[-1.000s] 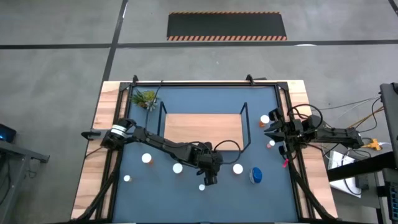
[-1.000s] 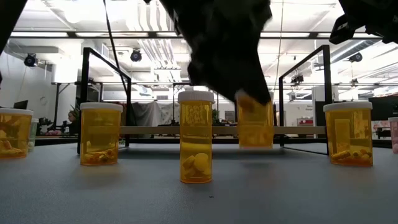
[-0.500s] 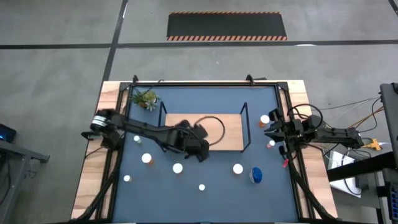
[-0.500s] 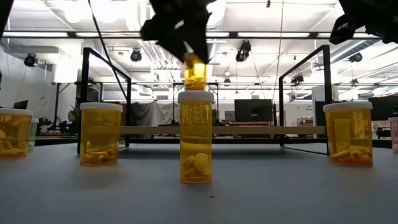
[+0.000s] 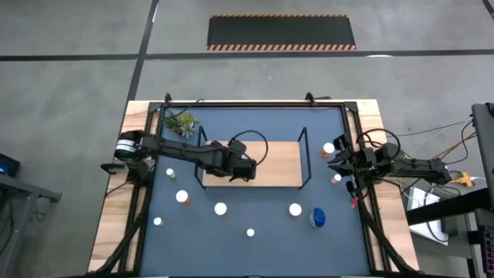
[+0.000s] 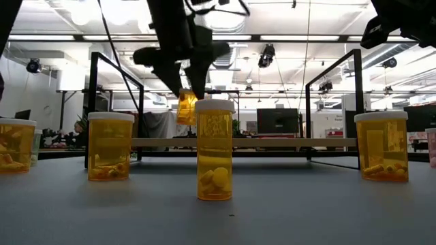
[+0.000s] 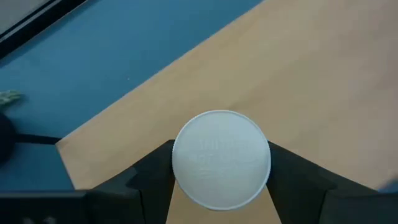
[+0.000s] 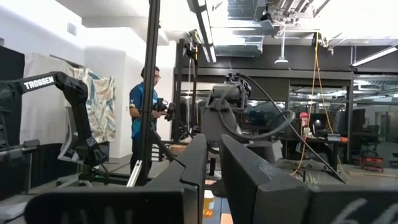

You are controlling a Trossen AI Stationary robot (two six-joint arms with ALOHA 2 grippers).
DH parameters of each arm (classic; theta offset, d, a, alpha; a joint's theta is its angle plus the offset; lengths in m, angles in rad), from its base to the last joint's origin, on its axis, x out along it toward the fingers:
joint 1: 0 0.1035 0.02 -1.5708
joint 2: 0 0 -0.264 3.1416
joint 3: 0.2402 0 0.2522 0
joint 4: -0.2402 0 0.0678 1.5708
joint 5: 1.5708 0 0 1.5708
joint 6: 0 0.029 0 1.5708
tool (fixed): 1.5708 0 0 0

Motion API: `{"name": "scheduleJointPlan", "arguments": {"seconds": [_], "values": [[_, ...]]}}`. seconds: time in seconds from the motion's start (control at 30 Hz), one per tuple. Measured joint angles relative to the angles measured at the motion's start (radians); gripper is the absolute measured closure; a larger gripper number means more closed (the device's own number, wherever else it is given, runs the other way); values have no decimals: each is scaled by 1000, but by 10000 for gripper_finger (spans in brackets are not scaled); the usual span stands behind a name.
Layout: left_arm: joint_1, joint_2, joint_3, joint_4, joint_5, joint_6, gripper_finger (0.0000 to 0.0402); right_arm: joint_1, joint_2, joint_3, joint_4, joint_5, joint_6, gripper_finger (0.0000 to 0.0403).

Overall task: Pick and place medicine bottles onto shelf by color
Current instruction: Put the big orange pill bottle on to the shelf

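Left gripper held an orange bottle in its jaws above the shelf's left half; right gripper, jaws clenched empty, waited at the bench's right edge.

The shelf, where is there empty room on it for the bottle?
The shelf is bare from the left gripper to its right wire end. The held bottle hangs over the left part. Loose bottles crowd the mat in front.
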Motion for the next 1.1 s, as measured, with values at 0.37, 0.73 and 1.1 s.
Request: {"name": "scheduleJointPlan", "arguments": {"seconds": [0.37, 0.73, 1.1], "values": [[28, -2, -38, 26, 0, -1, 196, 0, 0, 0, 0, 0, 2, 365], [28, -3, -47, 24, 6, 3, 196, 0, 0, 0, 0, 0, 11, 365], [28, -7, -47, 24, 7, 8, 196, 0, 0, 0, 0, 0, 11, 365]]}}
